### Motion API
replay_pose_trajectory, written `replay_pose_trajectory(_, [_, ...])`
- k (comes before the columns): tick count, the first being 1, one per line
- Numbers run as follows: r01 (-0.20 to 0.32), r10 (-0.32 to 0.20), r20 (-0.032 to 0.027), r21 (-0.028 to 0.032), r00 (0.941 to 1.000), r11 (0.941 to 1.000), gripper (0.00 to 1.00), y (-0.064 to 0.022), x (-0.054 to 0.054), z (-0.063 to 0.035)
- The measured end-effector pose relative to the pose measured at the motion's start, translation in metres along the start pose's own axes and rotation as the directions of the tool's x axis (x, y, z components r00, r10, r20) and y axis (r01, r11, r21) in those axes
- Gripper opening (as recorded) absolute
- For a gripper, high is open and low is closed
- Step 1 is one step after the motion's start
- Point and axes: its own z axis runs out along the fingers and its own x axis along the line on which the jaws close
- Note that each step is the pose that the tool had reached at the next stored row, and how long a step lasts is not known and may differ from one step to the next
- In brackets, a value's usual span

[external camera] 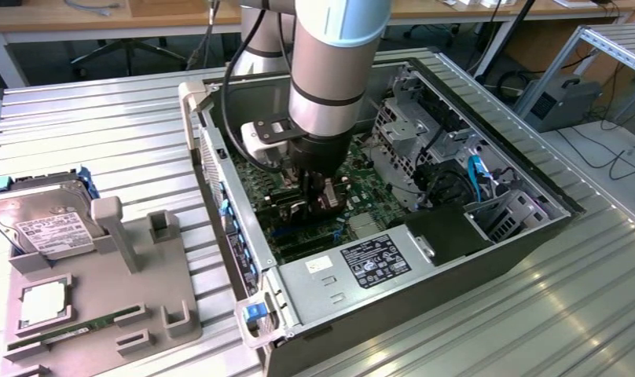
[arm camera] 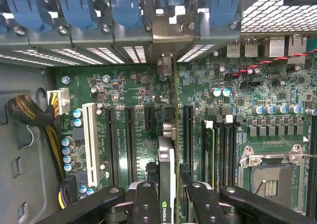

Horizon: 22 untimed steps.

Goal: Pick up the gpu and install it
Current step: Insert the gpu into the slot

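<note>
Pinching the gpu [arm camera: 166, 169] edge-on between its fingers, the tool [arm camera: 166, 204] hung low inside the computer case [external camera: 527, 228], above the motherboard [arm camera: 124, 95] slots.

1. In the exterior view we look down from high up and some way off at an open computer case [external camera: 296, 302] lying on a slatted metal table [external camera: 108, 118], with the arm [external camera: 333, 71] dropping in from the top centre of the frame.
2. In the wrist view we sit close above the motherboard [arm camera: 277, 110], facing down along the gripper [arm camera: 167, 196] at the lower centre.
3. We share between both views the motherboard [external camera: 376, 192] inside the case.
</note>
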Motion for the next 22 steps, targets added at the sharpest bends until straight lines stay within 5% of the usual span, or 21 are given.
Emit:
replay_pose_trajectory(15, [-0.001, 0.001, 0.0013, 0.0003, 1.0, 1.0, 0.27, 0.0023, -0.0001, 0.0001])
replay_pose_trajectory(17, [0.0, 0.0, 0.0002, 0.0006, 1.0, 1.0, 0.45, 0.002, 0.0001, -0.0001])
replay_pose_trajectory(22, [0.0, 0.0, 0.0, 0.0005, 1.0, 1.0, 0.52, 0.002, 0.0001, -0.0006])
